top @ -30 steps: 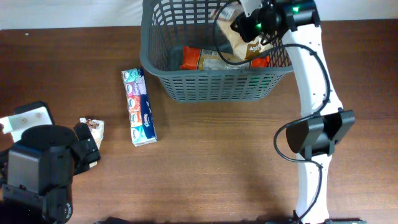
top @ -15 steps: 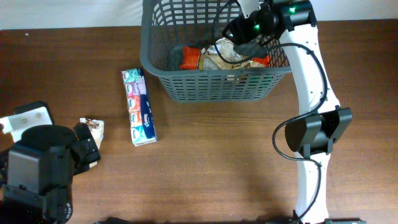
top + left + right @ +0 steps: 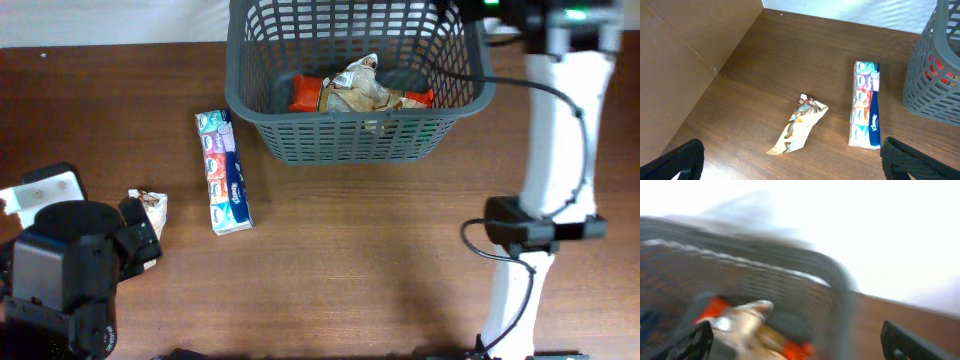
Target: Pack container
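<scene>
The container (image 3: 350,140), a dark grey lattice basket, stands at the table's far edge. A crumpled beige-and-silver packet (image 3: 358,88) lies inside it on top of an orange packet (image 3: 306,94). In the blurred right wrist view, my right gripper (image 3: 800,347) is open and empty above the basket's right rim (image 3: 837,285), with the packets (image 3: 742,322) below. My left gripper (image 3: 795,165) is open over bare table. A small beige packet (image 3: 799,123) lies just ahead of it and a long tissue pack (image 3: 865,105) beyond. The basket wall (image 3: 935,65) is at the right.
In the overhead view, the tissue pack (image 3: 223,172) lies left of the basket and the small beige packet (image 3: 152,207) lies beside the left gripper (image 3: 143,232). The right arm (image 3: 555,130) stands upright along the table's right side. A white wall backs the table.
My right gripper has opened and let go of the beige-and-silver packet, which now lies in the basket. It has drawn back to the right, over the rim. The left arm has not moved.
</scene>
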Robot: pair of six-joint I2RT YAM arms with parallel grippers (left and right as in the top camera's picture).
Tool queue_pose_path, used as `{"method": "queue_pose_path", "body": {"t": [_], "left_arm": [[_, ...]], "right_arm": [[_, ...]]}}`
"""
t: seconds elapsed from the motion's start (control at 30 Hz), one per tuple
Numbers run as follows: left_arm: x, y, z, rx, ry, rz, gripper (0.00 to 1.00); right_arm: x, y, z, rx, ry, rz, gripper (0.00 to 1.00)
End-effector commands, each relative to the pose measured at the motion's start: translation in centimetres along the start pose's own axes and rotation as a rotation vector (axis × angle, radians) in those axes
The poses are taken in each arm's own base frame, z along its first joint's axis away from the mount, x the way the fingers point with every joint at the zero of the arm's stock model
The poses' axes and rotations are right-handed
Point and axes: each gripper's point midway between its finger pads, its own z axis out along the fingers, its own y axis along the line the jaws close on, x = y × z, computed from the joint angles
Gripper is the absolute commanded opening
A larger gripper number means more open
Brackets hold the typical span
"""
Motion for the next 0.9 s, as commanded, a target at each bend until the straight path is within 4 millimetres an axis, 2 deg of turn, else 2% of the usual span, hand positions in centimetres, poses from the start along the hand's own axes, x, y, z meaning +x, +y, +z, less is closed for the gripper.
{"method": "queue_pose_path", "body": {"t": [0.0,0.1,0.27,0.43,0.57,0.7,0.87], "left_arm": [[0.1,-0.1,0.1,0.001,0.006,-0.015,0.99],[0.1,-0.1,0.1,0.001,0.006,-0.015,1.0],[0.1,-0.1,0.1,0.001,0.006,-0.015,0.99],[0.1,-0.1,0.1,0.001,0.006,-0.015,1.0],[0.1,-0.1,0.1,0.001,0.006,-0.015,1.0],[0.1,-0.1,0.1,0.001,0.006,-0.015,1.0],[0.1,-0.1,0.1,0.001,0.006,-0.015,1.0]], "right_arm": [[-0.6,-6.8,-7.4,0.255,-0.055,0.119,0.99],[1.2,-9.6,-10.1,0.316,-0.013,0.18,0.99],[6.6,-13.6,-13.4,0.402,0.145,0.301,0.99],[8.8,-18.5,-15.8,0.517,0.13,0.513,0.99],[9.9,-21.0,-17.7,0.58,0.116,0.583,0.99],[10.8,-22.3,-20.1,0.627,0.112,0.617,0.99],[12.5,-21.0,-22.1,0.632,0.18,0.654,0.99]]}}
